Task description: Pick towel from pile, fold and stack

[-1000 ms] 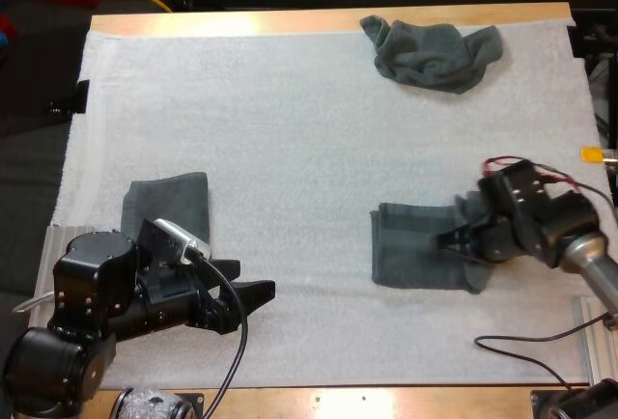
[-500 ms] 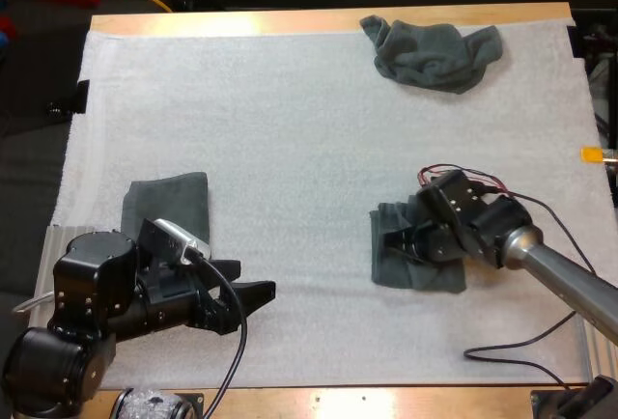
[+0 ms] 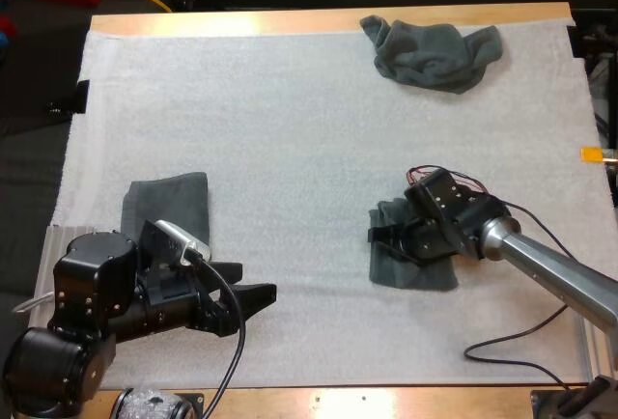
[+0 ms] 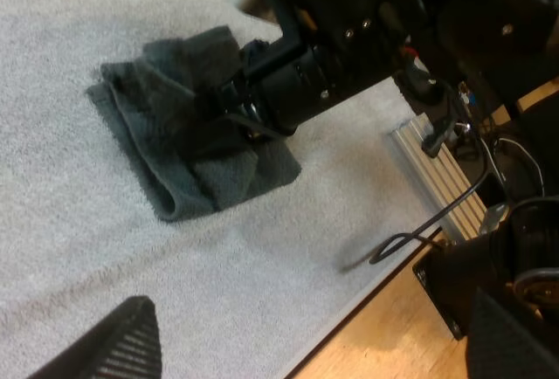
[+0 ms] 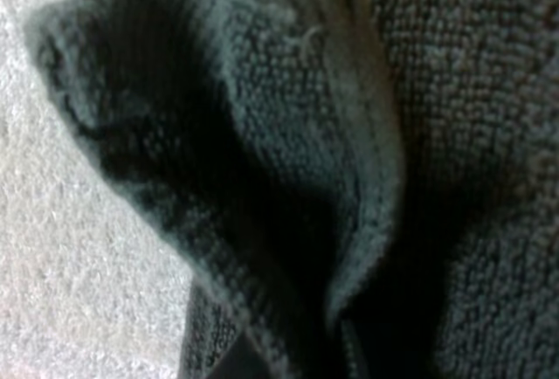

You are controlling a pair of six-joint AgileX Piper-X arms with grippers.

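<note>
I see the light wooden table [image 3: 290,21] showing as a thin strip along the top and bottom of the high view, with the white terry cloth mat [image 3: 290,129] spread over nearly all of it. The mat's middle and upper left lie bare, so there is wide room to move there.

The crumpled dark grey-green towel [image 3: 435,52] sits in the upper right, touching the mat's far edge. The half-folded dark grey-green towel [image 3: 406,272] [image 4: 175,161] lies right of centre, well in from every edge. The folded dark grey-green towel [image 3: 169,202] lies flat at the lower left, close to the mat's left edge and partly under my left arm.

My right gripper [image 3: 379,236] is at the left edge of the half-folded towel, pinching a raised fold of it. My left gripper [image 3: 253,281] hovers over bare mat at the lower left, fingers spread and empty, just right of the folded towel and well apart from the half-folded one.
</note>
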